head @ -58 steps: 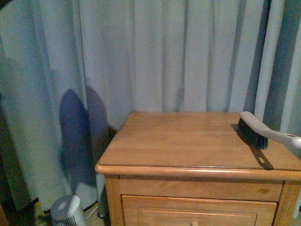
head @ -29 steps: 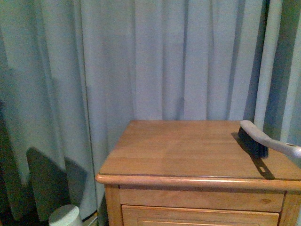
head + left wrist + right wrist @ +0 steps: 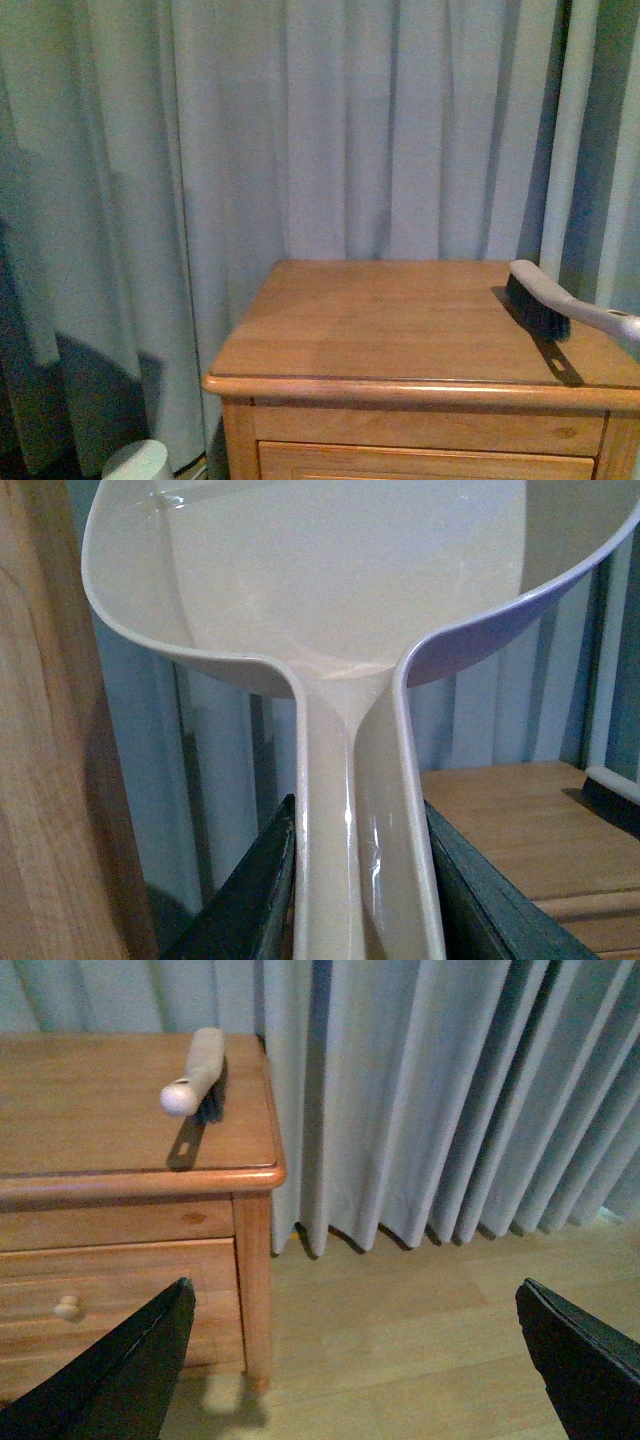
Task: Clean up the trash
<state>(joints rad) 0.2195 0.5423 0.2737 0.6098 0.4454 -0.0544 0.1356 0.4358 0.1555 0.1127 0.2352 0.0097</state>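
My left gripper (image 3: 360, 880) is shut on the handle of the pale dustpan (image 3: 340, 590), held upright beside the wooden cabinet; its pan looks empty. My right gripper (image 3: 355, 1360) is open and empty above the wooden floor, beside the cabinet's corner leg. No wad of white paper shows in any view. Neither arm shows in the front view.
A wooden cabinet (image 3: 400, 330) with drawers stands before grey curtains (image 3: 300, 130). A hand brush (image 3: 550, 300) with black bristles lies on its top at the right; it also shows in the right wrist view (image 3: 195, 1070). A white round object (image 3: 140, 460) sits on the floor at lower left.
The front view has shifted slightly upward, so the cabinet sits lower in the frame. The shadow on the curtain at left has moved down and faded.
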